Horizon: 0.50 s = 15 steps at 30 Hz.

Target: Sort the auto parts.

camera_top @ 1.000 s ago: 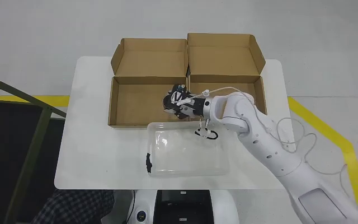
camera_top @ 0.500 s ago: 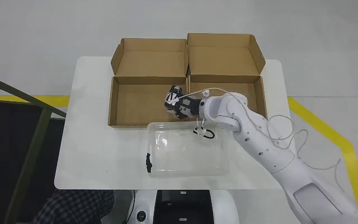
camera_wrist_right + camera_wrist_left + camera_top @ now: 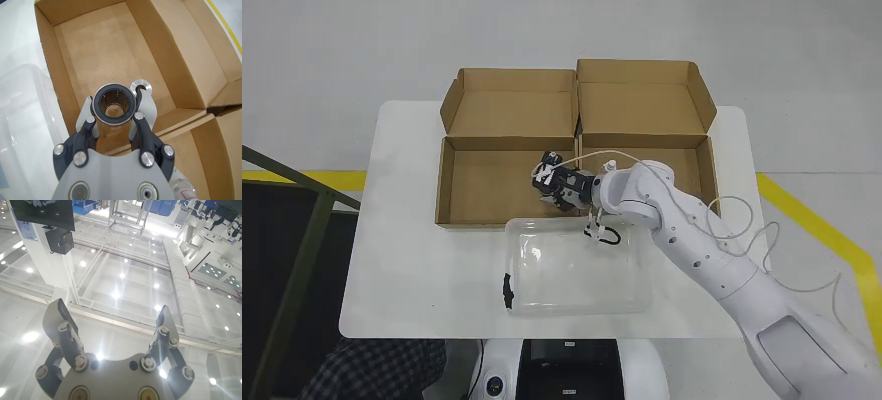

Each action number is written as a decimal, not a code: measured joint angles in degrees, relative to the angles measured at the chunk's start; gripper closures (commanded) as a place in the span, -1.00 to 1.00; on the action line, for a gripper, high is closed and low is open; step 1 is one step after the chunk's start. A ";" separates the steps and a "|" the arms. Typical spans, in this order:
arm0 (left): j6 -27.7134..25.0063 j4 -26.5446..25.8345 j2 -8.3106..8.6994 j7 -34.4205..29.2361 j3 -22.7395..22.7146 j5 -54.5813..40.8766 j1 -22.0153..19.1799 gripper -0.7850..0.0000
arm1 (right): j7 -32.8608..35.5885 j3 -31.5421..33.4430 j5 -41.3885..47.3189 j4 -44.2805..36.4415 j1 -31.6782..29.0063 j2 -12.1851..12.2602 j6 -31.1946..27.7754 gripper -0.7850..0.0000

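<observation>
Right end effector (image 3: 115, 102) is clamped on a bearing (image 3: 98, 111), one finger on each side of the barrel, and it hangs over the left cardboard box (image 3: 487, 185), near the wall shared with the right cardboard box (image 3: 707, 170). Nothing is under the part, so it is in the air and not yet set down.

Risks from here:
- The grip is on a smooth round barrel with only two narrow contact lines, so the bearing could roll or slip out if the wrist tilts.
- If it is let go from this height it would likely bounce or roll across the box floor, maybe onto the silver disc (image 3: 143, 85) lying just beyond the fingers.
- The drop spot is close to the dividing wall. A drift to that side could put the part in the wrong box or clip the cardboard edge.

Bearing look: short metal cylinder, hollow through the middle, black ring on the end face, rows of small balls visible inside the bore. Looks rigid and heavy for its size.

Left end effector (image 3: 113, 309) has its fingers wide apart with nothing between them and points up at the ceiling, away from the worktop (image 3: 402, 260). A clear plastic bin (image 3: 572, 285) sits just in front of the boxes.
</observation>
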 measured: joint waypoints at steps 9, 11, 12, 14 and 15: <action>0.00 0.00 0.00 0.00 0.00 0.00 0.00 -1.00 | 0.14 -0.58 -0.08 2.27 0.78 -1.02 -0.25 0.15; 0.00 0.00 0.00 0.00 0.00 0.00 0.00 -1.00 | 0.20 -0.61 -0.11 2.60 0.87 -1.21 -0.30 0.11; 0.00 0.00 0.00 0.00 0.00 0.00 0.00 -1.00 | 0.23 -0.62 -0.12 2.68 0.90 -1.28 -0.36 0.09; 0.00 0.00 0.00 0.00 0.00 0.00 0.00 -1.00 | 0.32 -0.60 -0.32 2.78 0.91 -1.40 -0.46 0.04; 0.00 0.00 0.00 0.00 0.00 0.00 0.00 -1.00 | 0.44 -0.58 -0.38 2.78 0.88 -1.44 -0.57 0.02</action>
